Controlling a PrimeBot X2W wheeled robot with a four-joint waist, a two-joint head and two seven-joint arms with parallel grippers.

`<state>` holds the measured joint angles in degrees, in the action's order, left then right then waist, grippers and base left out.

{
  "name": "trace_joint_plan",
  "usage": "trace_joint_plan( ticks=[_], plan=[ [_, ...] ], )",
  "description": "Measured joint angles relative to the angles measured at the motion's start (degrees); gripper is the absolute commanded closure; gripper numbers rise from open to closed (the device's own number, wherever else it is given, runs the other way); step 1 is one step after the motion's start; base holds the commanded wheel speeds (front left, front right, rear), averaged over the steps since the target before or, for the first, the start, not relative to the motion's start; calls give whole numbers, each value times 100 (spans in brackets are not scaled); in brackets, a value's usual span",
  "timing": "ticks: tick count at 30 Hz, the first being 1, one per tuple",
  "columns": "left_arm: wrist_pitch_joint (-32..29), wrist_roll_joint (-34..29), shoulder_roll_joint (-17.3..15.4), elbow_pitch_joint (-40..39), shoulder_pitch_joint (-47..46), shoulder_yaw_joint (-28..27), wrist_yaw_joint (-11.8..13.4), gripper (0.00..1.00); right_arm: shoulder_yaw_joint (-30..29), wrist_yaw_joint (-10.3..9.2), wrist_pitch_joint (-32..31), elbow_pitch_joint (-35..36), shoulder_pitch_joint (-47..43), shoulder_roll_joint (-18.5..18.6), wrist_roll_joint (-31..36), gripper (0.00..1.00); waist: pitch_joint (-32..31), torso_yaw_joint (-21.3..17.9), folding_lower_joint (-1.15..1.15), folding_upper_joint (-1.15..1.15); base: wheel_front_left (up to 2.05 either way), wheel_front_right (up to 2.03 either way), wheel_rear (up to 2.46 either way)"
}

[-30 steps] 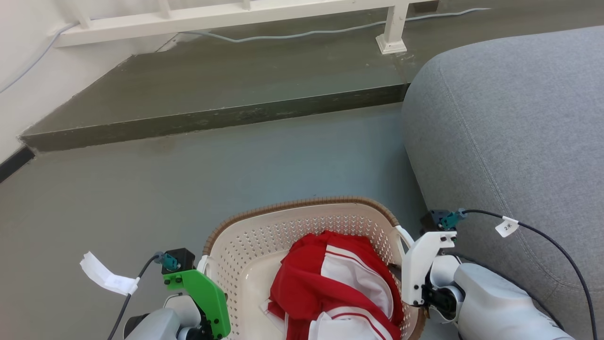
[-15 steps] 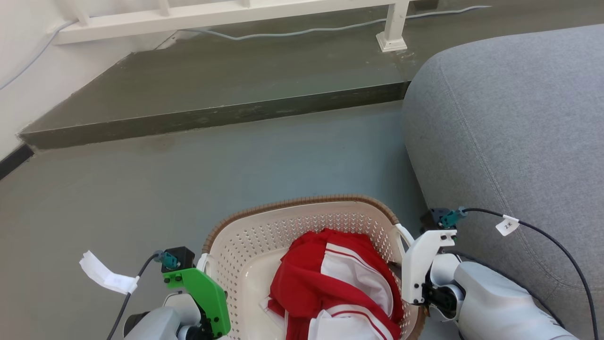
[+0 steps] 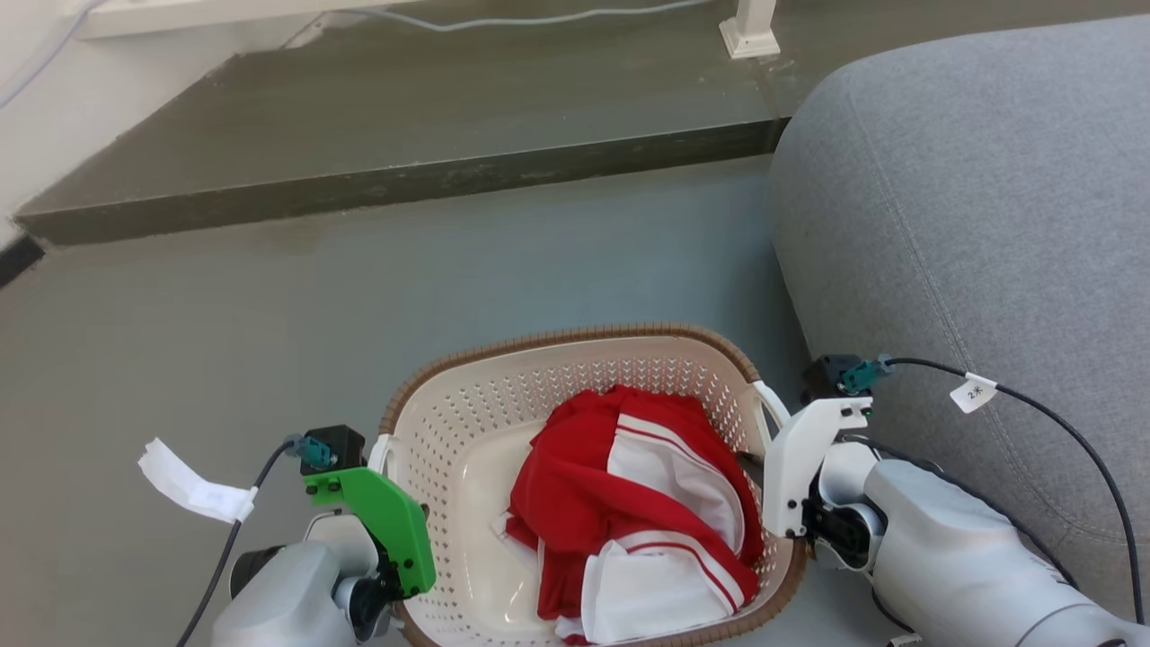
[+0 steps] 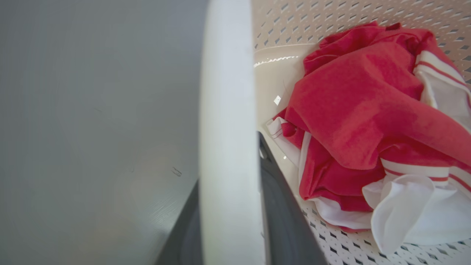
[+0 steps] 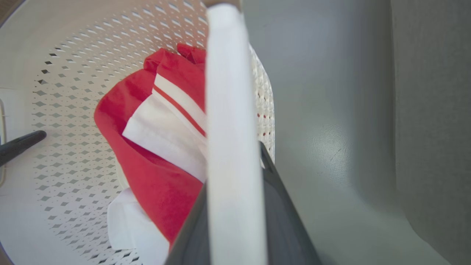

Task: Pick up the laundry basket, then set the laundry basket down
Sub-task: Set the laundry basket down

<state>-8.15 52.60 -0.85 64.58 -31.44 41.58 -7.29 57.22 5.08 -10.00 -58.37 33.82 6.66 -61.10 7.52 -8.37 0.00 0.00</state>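
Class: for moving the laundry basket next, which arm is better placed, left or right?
Neither alone: the left gripper straddles the left handle and the right gripper the right handle of the laundry basket, so likely both together.

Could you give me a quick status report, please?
Both shut: left gripper on the left handle, right gripper on the right handle. The laundry basket upright, red-and-white garment inside. Close on the right, grey sofa; raised step ahead.

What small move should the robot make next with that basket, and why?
Probably a slow, level lowering with both arms. The left gripper and right gripper each clasp a white handle of the laundry basket; the red and white garment lies loose inside, and the grey sofa is close on its right.
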Motion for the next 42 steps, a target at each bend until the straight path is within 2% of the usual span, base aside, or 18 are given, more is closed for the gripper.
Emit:
trace_joint_plan(
  ticks=[19,42],
  plan=[
    [437,-96,-86,21,-788,-9,-1,100,2,0,509,118,598,58,-66,100,952,20,0,0,0,0,0],
    [1299,-359,-277,58,-1829,-136,0,100,-92,0,1352,242,1433,43,-191,100,2838,117,1,0,0,0,0]
  ],
)
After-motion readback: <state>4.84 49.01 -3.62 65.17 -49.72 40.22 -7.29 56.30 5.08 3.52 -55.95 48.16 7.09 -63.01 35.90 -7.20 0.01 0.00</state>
